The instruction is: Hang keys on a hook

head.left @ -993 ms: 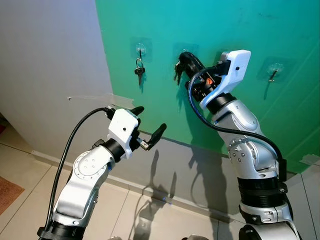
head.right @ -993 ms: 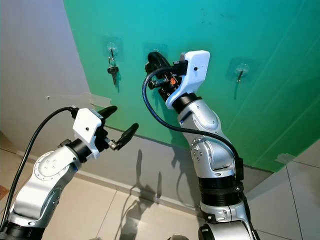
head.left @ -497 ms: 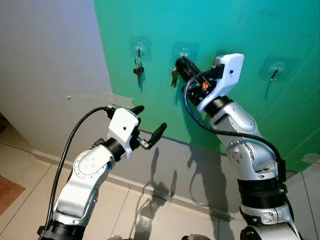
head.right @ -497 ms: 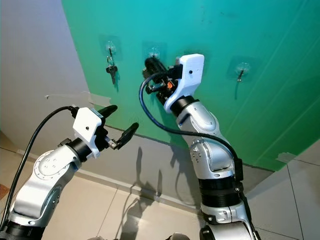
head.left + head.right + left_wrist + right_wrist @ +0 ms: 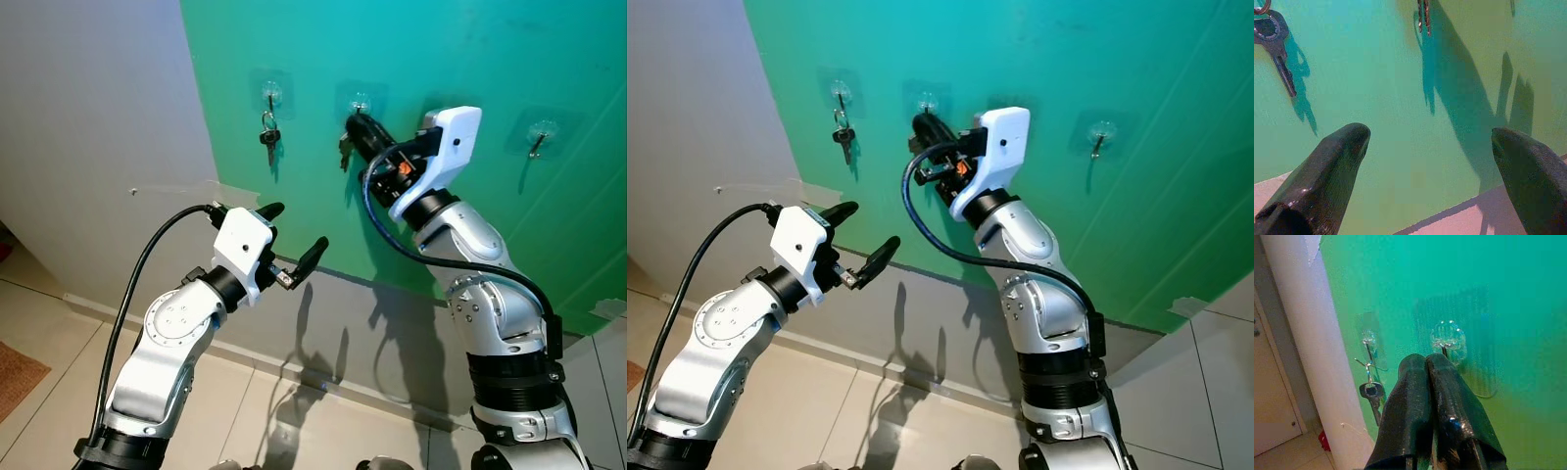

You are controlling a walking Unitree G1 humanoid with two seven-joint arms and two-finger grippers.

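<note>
I have the right gripper [image 5: 355, 125] raised against the green wall panel [image 5: 460, 49], its two black fingers pressed together with no gap, their tips just below the second clear adhesive hook [image 5: 1448, 339]. The keys [image 5: 343, 149] hang from between those fingers – I can see them dangling just under the fingertips, close to the wall and just below that hook. Whether the ring is already over the hook I cannot tell; the fingers cover it in the right wrist view.

One hook over, towards my left, a hook [image 5: 271, 96] carries another set of keys [image 5: 267, 137], which hangs flat against the panel. In the left wrist view that set appears as a single dark key [image 5: 1276, 46] on a ring, with the tips of the held keys at the upper edge casting a long shadow down the panel.

The left gripper [image 5: 294, 240] is held lower, in front of the seam where the green panel meets the grey wall [image 5: 98, 117] – its fingers spread wide, nothing between them. A further hook [image 5: 537, 135] sits on the panel beyond the right arm, well apart from the others.
</note>
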